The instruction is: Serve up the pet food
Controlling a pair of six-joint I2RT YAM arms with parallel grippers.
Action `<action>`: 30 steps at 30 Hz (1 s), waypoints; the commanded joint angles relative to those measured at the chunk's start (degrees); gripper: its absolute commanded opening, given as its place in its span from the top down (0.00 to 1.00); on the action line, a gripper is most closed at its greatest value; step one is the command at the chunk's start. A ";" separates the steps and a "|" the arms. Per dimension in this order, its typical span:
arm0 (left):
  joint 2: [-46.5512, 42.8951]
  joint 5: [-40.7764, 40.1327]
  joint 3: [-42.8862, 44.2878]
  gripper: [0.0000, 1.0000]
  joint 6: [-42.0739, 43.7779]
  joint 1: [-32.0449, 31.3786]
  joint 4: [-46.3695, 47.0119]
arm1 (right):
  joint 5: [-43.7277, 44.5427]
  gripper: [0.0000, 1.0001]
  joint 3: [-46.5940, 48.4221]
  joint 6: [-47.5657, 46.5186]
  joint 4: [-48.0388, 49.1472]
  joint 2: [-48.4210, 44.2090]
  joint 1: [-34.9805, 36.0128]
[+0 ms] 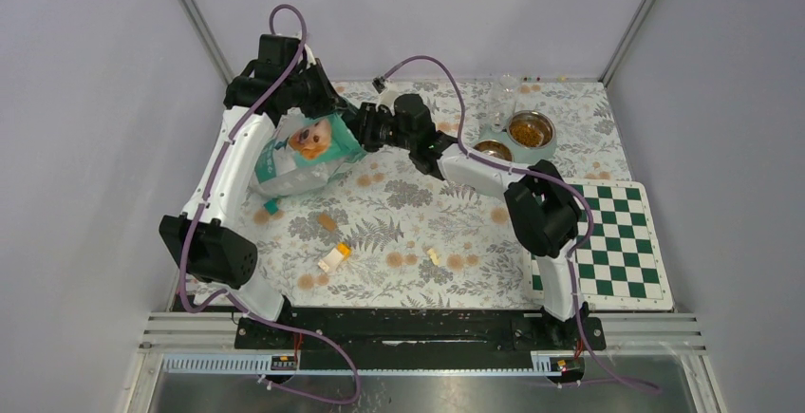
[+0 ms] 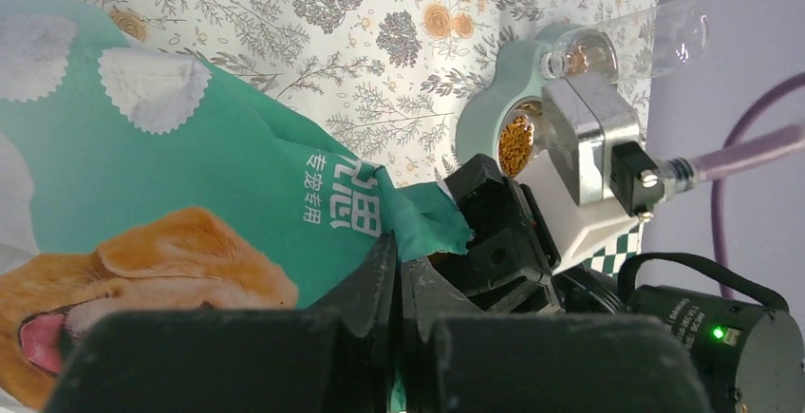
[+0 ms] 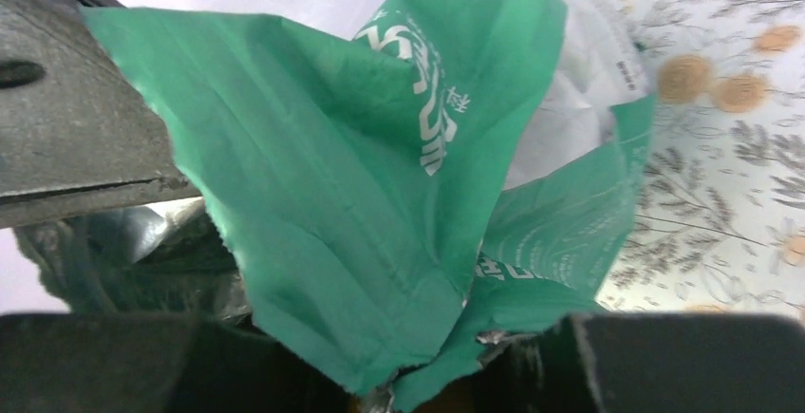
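Observation:
The teal pet food bag (image 1: 304, 152) with the golden retriever picture lies tilted on the floral mat at the back left. My left gripper (image 2: 401, 266) is shut, with a strip of the bag's (image 2: 190, 166) top edge pinched between its fingers. From the right, my right gripper (image 3: 418, 375) grips the crumpled torn top of the bag (image 3: 361, 176). The two grippers sit close together at the bag's mouth. Brown pet food (image 1: 530, 130) fills one steel bowl at the back right, and that pet food (image 2: 515, 144) also shows in the left wrist view. What is inside the bag is hidden.
A second steel bowl (image 1: 493, 150) sits in the same pale green stand, with a clear bottle (image 1: 503, 100) behind it. A green chessboard (image 1: 617, 242) lies at the right. Small toy blocks (image 1: 333, 257) are scattered on the mat near the front.

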 commanded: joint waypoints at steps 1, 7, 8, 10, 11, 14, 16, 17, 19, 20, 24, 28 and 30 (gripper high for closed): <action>-1.66 3.89 5.47 1.00 -1.35 -0.82 7.36 | -11.88 1.00 2.52 10.66 8.11 3.96 0.64; -1.38 3.63 6.66 1.00 -0.84 -0.73 6.68 | -17.28 1.00 0.52 21.33 17.01 4.20 -1.37; -1.36 3.50 6.93 1.00 -0.60 -0.73 6.38 | -17.81 1.00 -0.29 23.69 19.81 4.02 -1.92; -1.44 3.14 7.19 1.00 -0.29 -0.73 6.09 | -18.09 1.00 -1.79 29.75 25.16 3.72 -3.24; -1.55 2.97 7.15 1.00 -0.17 -0.73 6.08 | -18.03 1.00 -2.52 32.36 27.91 3.55 -3.89; -1.69 2.36 7.10 1.00 0.36 -0.65 5.74 | -16.52 1.00 -5.41 39.93 34.00 1.19 -6.11; -1.79 1.81 7.03 1.00 0.73 -0.52 5.55 | -15.18 1.00 -6.85 40.64 34.36 -0.87 -6.76; -1.91 1.55 6.88 1.00 0.82 -0.47 5.55 | -14.38 1.00 -7.58 40.75 34.28 -2.01 -6.94; -1.96 1.12 6.61 1.00 1.05 -0.39 5.54 | -12.70 1.00 -9.23 40.56 33.85 -4.66 -7.30; -2.04 0.85 6.42 1.00 1.09 -0.31 5.43 | -11.57 1.00 -10.13 40.39 33.58 -5.99 -7.52; -2.37 0.00 5.59 1.00 1.42 -0.21 5.44 | -7.56 1.00 -14.10 38.41 30.67 -12.15 -8.09; -2.72 -0.57 5.02 1.00 1.87 0.04 5.42 | -4.09 1.00 -17.44 37.71 27.77 -16.77 -9.07; -2.89 -0.67 5.00 1.00 1.89 0.21 5.46 | -2.83 1.00 -19.03 37.96 26.97 -18.59 -9.70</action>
